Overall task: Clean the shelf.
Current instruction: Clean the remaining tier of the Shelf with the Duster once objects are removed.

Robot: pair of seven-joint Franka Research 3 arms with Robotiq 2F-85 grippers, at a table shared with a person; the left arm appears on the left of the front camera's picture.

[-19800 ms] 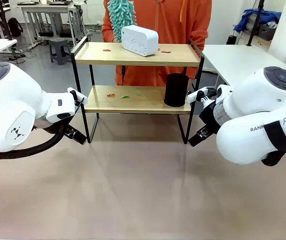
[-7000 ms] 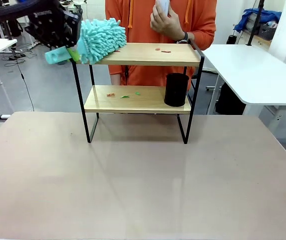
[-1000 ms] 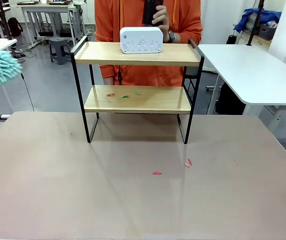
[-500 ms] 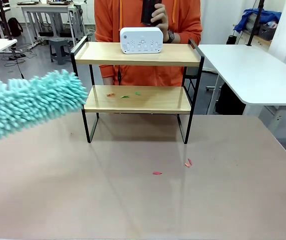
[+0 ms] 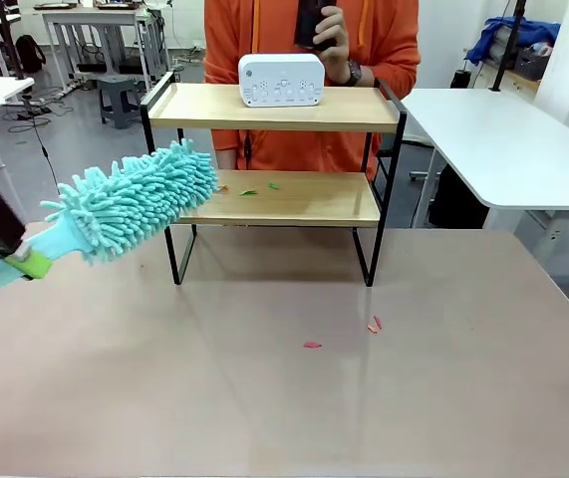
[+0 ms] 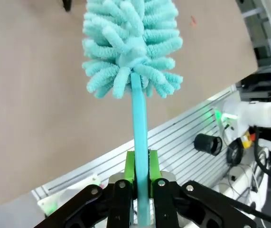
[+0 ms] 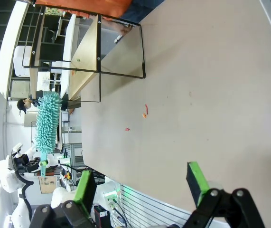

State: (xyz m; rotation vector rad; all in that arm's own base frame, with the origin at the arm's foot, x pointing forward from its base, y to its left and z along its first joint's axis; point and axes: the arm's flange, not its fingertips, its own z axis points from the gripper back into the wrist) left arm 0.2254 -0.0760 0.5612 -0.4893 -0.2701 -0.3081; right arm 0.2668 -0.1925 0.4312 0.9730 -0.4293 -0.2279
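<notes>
Two-tier wooden shelf in black metal frame [image 5: 304, 202] sits upper centre, front view. Fluffy teal duster [image 5: 135, 202], handle pinched in my left gripper [image 6: 141, 167], angles at lower board's left end, presumably for the small red-green scraps [image 5: 248, 191]. My right gripper [image 7: 140, 183]: fingers spread, empty.
</notes>
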